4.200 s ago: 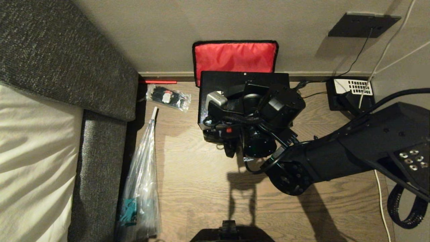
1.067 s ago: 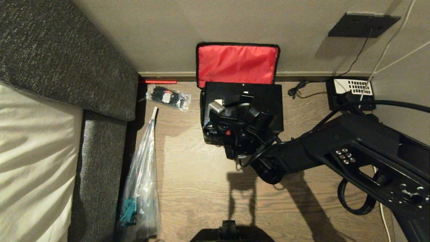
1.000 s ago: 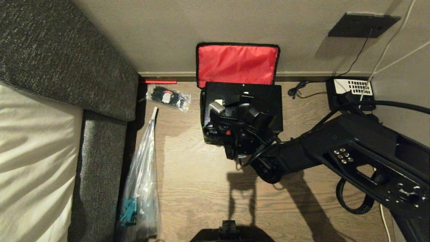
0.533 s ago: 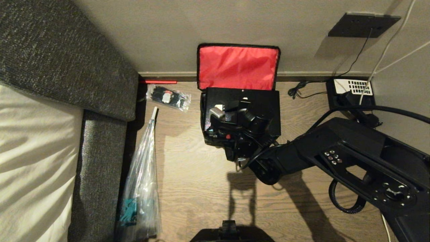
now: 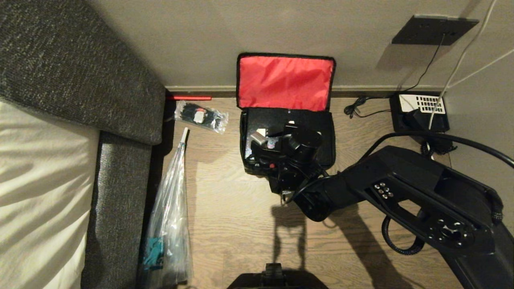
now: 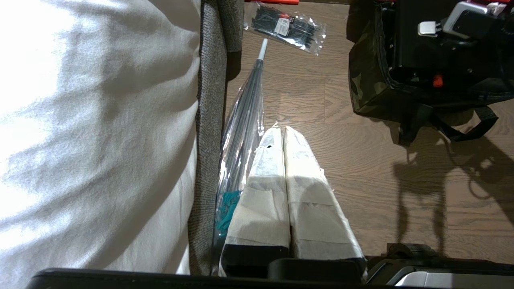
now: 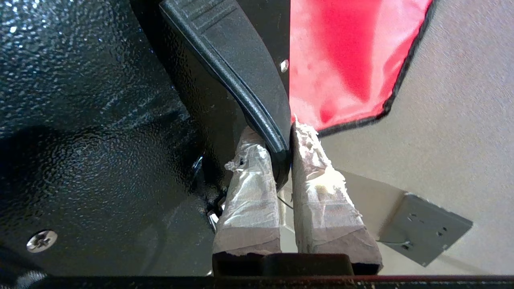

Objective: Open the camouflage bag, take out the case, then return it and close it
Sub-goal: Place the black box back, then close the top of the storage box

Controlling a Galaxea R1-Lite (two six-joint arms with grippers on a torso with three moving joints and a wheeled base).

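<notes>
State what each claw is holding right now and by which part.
The right claw is shut on the case, pinching its black top handle strip. The left claw is shut and holds nothing.

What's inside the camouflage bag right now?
The case stands in the camouflage bag, right gripper shut on its handle. The bag's interior below the case is hidden.

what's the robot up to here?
The right claw is shut on the handle of the case, which sits in the open camouflage bag on the floor by the wall, red lid flipped back. The left claw is shut and empty, parked over the floor beside the sofa.
</notes>
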